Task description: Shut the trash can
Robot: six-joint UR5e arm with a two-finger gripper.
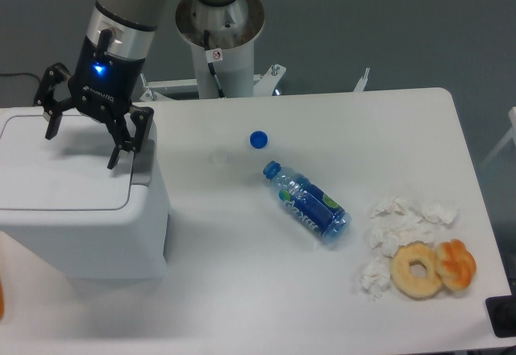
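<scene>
1. Nearest, by the worktop's front right corner, a ring doughnut lies touching a smaller orange pastry.
2. Just behind and left of them sits a heap of crumpled white tissues.
3. Toward the middle, a clear bottle with a blue label lies on its side, neck pointing to the far left.
4. Beyond its neck rests a loose blue cap.
5. The trash can fills the worktop's left side, its flat white lid lying down on top.
6. My fingers hang over the lid's far edge, spread wide apart, gripping nothing; one fingertip is close to the grey latch tab at the lid's right side.
</scene>
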